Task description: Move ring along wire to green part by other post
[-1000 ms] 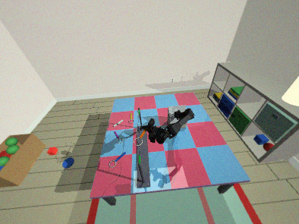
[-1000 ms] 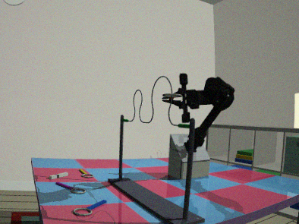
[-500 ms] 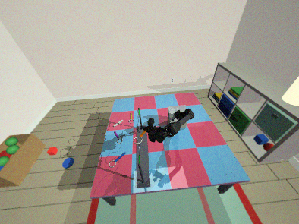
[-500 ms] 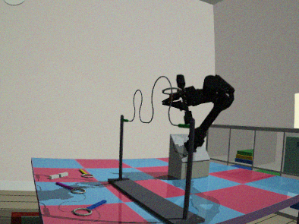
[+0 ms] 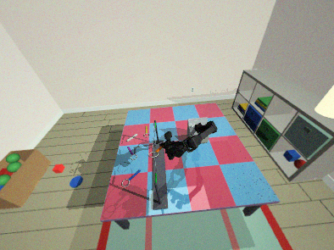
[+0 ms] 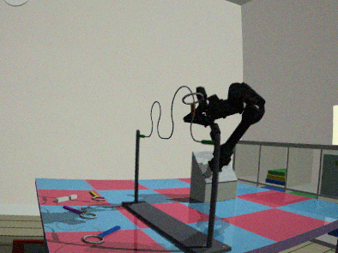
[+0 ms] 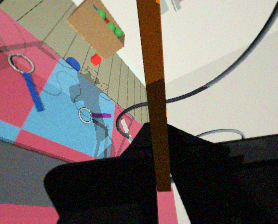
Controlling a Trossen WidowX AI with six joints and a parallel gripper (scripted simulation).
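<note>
The orange handle (image 5: 158, 150) (image 6: 192, 108) (image 7: 155, 75) is between the fingers of my gripper (image 7: 153, 127), which is shut on it. The grey ring (image 5: 149, 155) (image 6: 183, 98) is above the fingers, roughly level in the exterior view, and out of the wrist view. The thin grey wire (image 6: 172, 111) (image 7: 230, 75) appears to pass through the ring, just down from the tall bend's top on the near post's side. Whether they touch cannot be told. The near green part (image 5: 155, 178) (image 6: 207, 141) is lower down; the far green part (image 5: 155, 125) (image 6: 141, 135) is beyond the wire's bends.
The near post (image 6: 214, 205) and far post (image 6: 137, 166) stand on a dark base bar (image 5: 160, 194) (image 6: 160, 224). A blue-handled ring tool (image 5: 135, 175) (image 6: 111, 231) (image 7: 34, 92), a purple-handled one (image 6: 73, 210) (image 7: 101, 115) and a white block (image 5: 132, 137) (image 6: 66, 198) lie on the table.
</note>
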